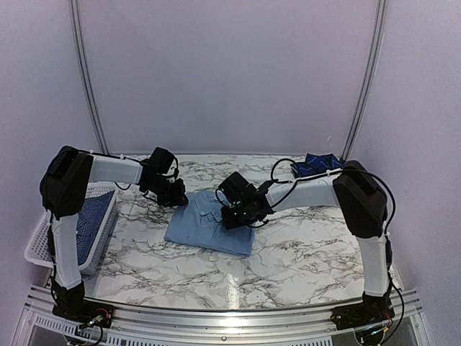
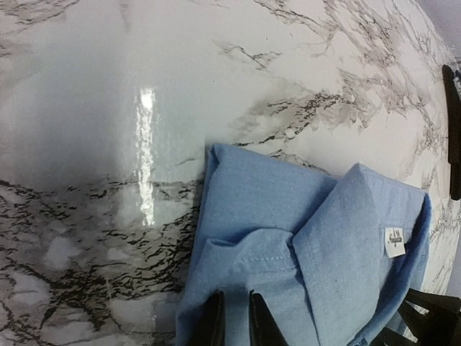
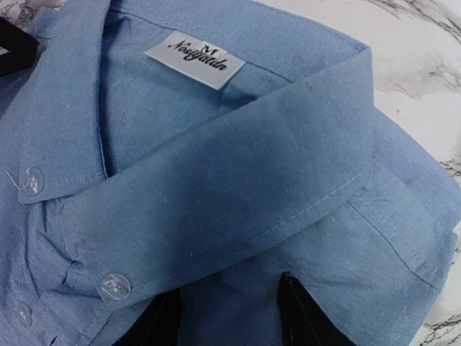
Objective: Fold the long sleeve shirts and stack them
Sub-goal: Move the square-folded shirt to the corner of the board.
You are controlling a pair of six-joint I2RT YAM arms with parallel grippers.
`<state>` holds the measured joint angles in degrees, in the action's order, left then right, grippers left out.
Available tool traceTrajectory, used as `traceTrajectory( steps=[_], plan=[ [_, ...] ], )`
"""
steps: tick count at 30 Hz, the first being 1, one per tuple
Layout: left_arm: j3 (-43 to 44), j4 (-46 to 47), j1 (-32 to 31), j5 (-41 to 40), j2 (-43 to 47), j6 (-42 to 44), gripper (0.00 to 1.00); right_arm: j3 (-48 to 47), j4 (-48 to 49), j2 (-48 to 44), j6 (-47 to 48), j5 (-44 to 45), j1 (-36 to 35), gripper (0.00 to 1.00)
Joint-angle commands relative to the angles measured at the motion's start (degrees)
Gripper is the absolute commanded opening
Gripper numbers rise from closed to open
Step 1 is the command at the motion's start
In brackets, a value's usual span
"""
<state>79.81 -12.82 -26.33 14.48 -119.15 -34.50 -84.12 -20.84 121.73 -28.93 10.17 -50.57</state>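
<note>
While the light blue shirt (image 1: 210, 225) lies folded in the middle of the marble table (image 1: 302, 252), you have both arms at it. Your right gripper (image 3: 230, 310) is over the cloth just below the collar (image 3: 216, 187), its fingers standing clearly apart. Your left gripper (image 2: 235, 321) sits at the shirt's far left corner, fingers almost together; you cannot tell whether cloth is nipped there. A checked shirt (image 1: 94, 216) lies in the white basket (image 1: 36, 245) at the left, and a dark shirt (image 1: 317, 164) at the far right edge.
</note>
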Motion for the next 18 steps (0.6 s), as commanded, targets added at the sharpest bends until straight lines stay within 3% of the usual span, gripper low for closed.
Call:
traceTrajectory(
  steps=[1, 7, 15, 18],
  plan=[
    [-2.1, -2.1, 3.7, -1.9, 7.6, 1.8, 0.15, -5.1, 0.5, 6.2, -0.4, -2.9, 0.1, 0.46],
    [-4.9, -5.9, 8.5, -0.6, 15.9, 4.0, 0.20, -16.0, 1.6, 13.1, -0.3, -6.4, 0.1, 0.46],
    [-9.5, -7.4, 9.3, 2.0, 23.2, 5.0, 0.23, -36.4, 1.2, 25.2, 0.7, -13.5, 0.1, 0.50],
    [-10.8, -7.5, 9.3, 3.7, 25.4, 5.1, 0.24, -38.5, 0.9, 25.7, 0.8, -13.5, 0.8, 0.52]
  ],
)
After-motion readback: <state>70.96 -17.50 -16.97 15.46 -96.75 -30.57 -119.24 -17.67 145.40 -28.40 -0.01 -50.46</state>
